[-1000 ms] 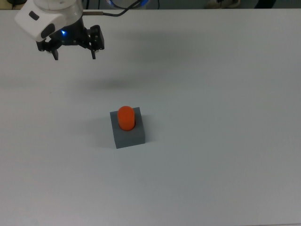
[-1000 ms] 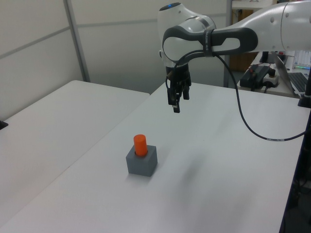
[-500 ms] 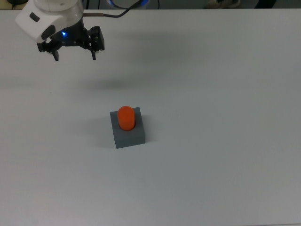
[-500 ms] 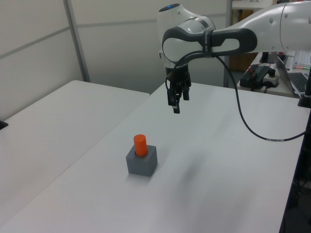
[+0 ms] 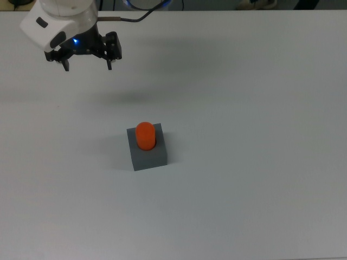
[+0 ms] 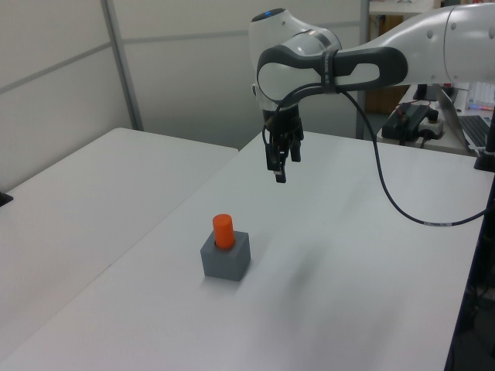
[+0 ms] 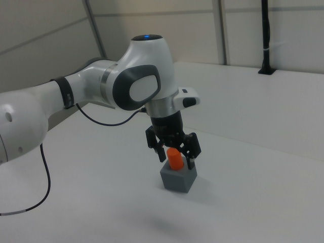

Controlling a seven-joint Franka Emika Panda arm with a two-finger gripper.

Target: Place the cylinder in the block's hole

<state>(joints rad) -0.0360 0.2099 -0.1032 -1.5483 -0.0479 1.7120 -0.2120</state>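
Little has moved since the earlier frames: the gripper [image 5: 88, 66] has shifted only a touch toward the top view's right, and the cylinder [image 5: 145, 134] and block [image 5: 147, 147] lie exactly as before. Cylinder stands upright in the hole of the block, its orange upper part protruding above the grey top face. Block sits alone near the middle of the worktop [image 5: 260, 162]. Gripper hangs high and well apart from both, toward the top view's upper left; its fingers are spread wide and hold nothing. Placement appears complete.

Risks from here, as judged: any descent back toward the block could knock it or tip the cylinder out. The trailing cable [image 6: 394, 205] hangs behind the arm; a wide swing could drag it across the worktop toward the block.
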